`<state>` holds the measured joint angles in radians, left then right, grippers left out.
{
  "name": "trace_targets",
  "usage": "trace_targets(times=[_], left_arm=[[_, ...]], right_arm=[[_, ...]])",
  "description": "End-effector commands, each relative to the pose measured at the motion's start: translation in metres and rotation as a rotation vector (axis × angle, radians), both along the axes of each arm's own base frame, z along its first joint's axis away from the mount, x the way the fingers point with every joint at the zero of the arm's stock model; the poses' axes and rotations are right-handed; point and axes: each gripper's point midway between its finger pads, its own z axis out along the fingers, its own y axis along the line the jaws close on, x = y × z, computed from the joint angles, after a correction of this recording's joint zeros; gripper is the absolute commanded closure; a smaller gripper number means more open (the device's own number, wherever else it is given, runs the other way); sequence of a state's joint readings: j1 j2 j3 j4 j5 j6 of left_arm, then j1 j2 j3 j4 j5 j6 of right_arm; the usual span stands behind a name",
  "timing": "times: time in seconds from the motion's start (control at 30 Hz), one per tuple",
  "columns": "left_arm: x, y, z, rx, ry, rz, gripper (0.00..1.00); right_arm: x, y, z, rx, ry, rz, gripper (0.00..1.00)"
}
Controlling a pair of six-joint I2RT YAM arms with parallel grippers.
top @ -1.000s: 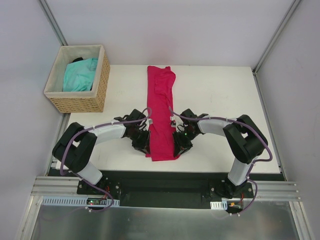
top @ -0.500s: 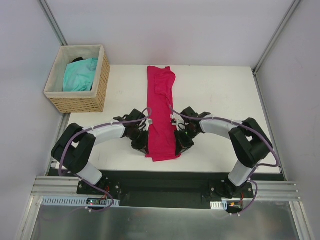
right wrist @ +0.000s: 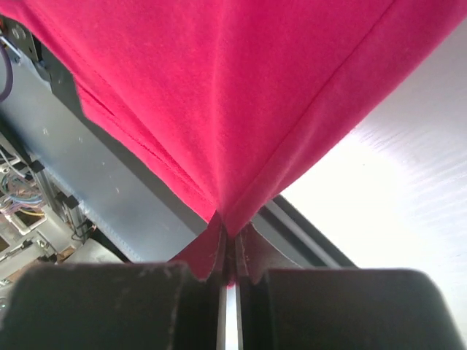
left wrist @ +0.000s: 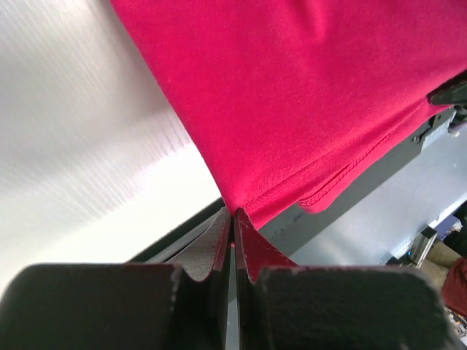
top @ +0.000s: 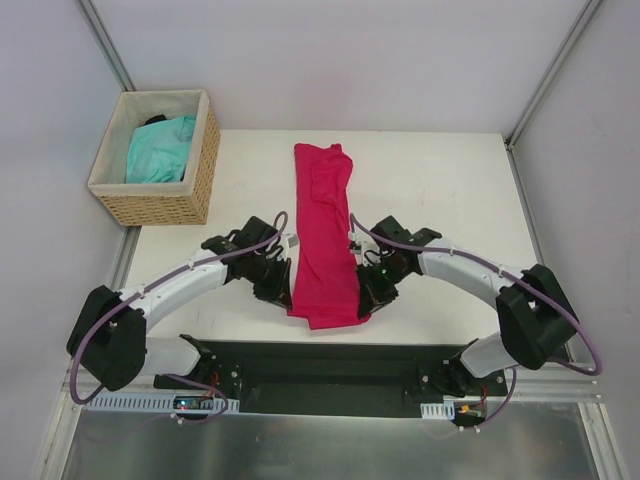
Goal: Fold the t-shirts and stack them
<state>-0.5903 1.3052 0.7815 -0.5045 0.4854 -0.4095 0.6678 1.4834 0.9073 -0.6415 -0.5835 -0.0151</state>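
A white, smooth worktop (top: 440, 200) set between pale walls carries the work; a woven wicker basket (top: 160, 208) stands off its far left corner. The crimson shirt (top: 322, 230) lies on the middle of the worktop as a narrow strip, already folded lengthwise. Its long axis runs straight away from the arm bases, with the near hem at the near edge. The left tool (left wrist: 233, 219) is pinched tight on the near left corner of that hem. The right tool (right wrist: 228, 230) is pinched tight on the near right corner. Both wrist views show the fabric drawn up into a taut peak at the jaws. The cloth is a soft, matte knit with a stitched hem, and it creases and drapes freely. The rest of the strip lies beyond both tools, and each arm is equally near on its own side. In my judgement, the coming fold turns on carrying the held hem along that axis toward the far end. The turquoise shirt (top: 160, 148) sits crumpled in the basket, well apart from both tools and not yet folded.
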Motion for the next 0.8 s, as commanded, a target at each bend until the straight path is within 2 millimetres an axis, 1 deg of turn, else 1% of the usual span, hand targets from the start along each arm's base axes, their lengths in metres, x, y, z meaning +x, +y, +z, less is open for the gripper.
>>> trace_targets(times=[0.0, 0.03, 0.13, 0.17, 0.27, 0.37, 0.43, 0.47, 0.5, 0.53, 0.57, 0.6, 0.67, 0.7, 0.77], left_arm=[[-0.026, 0.020, 0.012, 0.054, 0.043, -0.009, 1.00], [-0.028, 0.021, 0.015, 0.054, 0.041, -0.010, 1.00], [-0.036, 0.024, 0.021, 0.043, 0.055, -0.007, 1.00], [-0.038, 0.024, 0.024, 0.028, 0.051, -0.007, 1.00], [-0.047, 0.025, 0.024, 0.013, 0.071, 0.000, 1.00], [-0.046, 0.026, 0.025, 0.016, 0.065, 0.002, 1.00], [-0.041, 0.022, 0.028, 0.014, 0.058, -0.004, 1.00], [-0.037, 0.021, 0.030, 0.014, 0.053, -0.009, 1.00], [-0.031, 0.017, 0.037, 0.005, 0.033, -0.012, 1.00], [-0.027, 0.015, 0.036, 0.012, 0.034, -0.021, 1.00], [-0.023, 0.014, 0.037, 0.018, 0.025, -0.025, 1.00], [-0.014, 0.010, 0.046, 0.011, -0.006, -0.030, 1.00], [-0.003, 0.008, 0.047, 0.032, -0.028, -0.030, 1.00], [0.005, 0.005, 0.054, 0.030, -0.058, -0.031, 1.00], [0.016, 0.001, 0.053, 0.044, -0.069, -0.036, 1.00]], right_arm=[[-0.023, -0.013, 0.015, -0.048, 0.067, 0.007, 0.99], [-0.025, -0.013, 0.021, -0.044, 0.064, 0.010, 0.99], [-0.029, -0.013, 0.030, -0.039, 0.071, -0.017, 0.99], [-0.029, -0.013, 0.031, -0.037, 0.070, -0.021, 0.99], [-0.030, -0.013, 0.034, -0.040, 0.072, -0.027, 0.99], [-0.025, -0.009, 0.036, -0.037, 0.069, -0.029, 0.99], [-0.023, -0.008, 0.037, -0.044, 0.075, -0.024, 0.99], [-0.017, -0.004, 0.040, -0.039, 0.064, -0.008, 0.99], [-0.017, -0.004, 0.041, -0.051, 0.066, 0.000, 0.99], [-0.013, -0.003, 0.042, -0.054, 0.059, 0.006, 0.99], [-0.004, 0.001, 0.047, -0.045, 0.034, 0.024, 0.99], [-0.002, 0.001, 0.049, -0.055, 0.032, 0.029, 0.99], [0.009, 0.005, 0.055, -0.052, -0.002, 0.037, 0.99], [0.018, 0.009, 0.061, -0.043, -0.024, 0.032, 0.99], [0.028, 0.012, 0.066, -0.031, -0.036, 0.021, 0.99]])
